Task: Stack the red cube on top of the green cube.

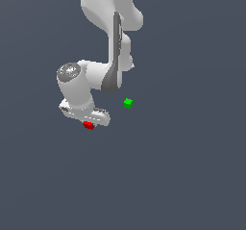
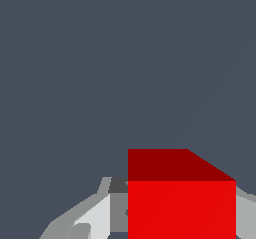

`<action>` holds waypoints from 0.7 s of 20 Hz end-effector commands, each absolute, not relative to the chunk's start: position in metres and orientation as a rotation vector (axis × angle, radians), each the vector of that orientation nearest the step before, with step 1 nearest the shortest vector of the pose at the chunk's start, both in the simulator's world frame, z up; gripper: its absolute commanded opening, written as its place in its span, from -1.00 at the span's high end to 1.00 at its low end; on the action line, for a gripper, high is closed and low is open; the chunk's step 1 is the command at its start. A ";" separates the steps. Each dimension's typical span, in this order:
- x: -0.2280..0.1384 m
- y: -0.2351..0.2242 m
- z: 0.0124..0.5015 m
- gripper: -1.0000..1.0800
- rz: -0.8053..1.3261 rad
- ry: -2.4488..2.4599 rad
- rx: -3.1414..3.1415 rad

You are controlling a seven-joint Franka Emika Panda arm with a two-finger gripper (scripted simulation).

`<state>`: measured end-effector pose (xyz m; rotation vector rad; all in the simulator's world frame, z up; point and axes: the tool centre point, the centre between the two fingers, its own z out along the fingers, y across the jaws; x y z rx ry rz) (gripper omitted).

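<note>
The red cube (image 1: pixel 88 125) sits right under the white hand, between the fingertips of my gripper (image 1: pixel 89 123). It shows in the lower right of the wrist view as a large red cube (image 2: pixel 181 203), and a grey finger (image 2: pixel 118 210) lies against each of its two sides. The gripper (image 2: pixel 181 218) looks shut on it. I cannot tell whether the cube rests on the floor or hangs just above it. The green cube (image 1: pixel 127 103) stands alone, apart from the hand, toward the exterior view's right and a little farther back. It does not appear in the wrist view.
The white arm (image 1: pixel 113 36) comes down from the top of the exterior view, and its elbow hangs close above the green cube. A plain dark grey floor (image 1: pixel 192 176) lies all around.
</note>
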<state>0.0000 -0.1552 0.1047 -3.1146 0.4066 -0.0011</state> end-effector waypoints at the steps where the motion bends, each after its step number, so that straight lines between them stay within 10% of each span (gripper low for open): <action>1: 0.000 -0.155 0.115 1.00 0.000 0.407 -3.115; 14: -0.008 -0.148 0.116 1.00 -0.001 0.407 -3.115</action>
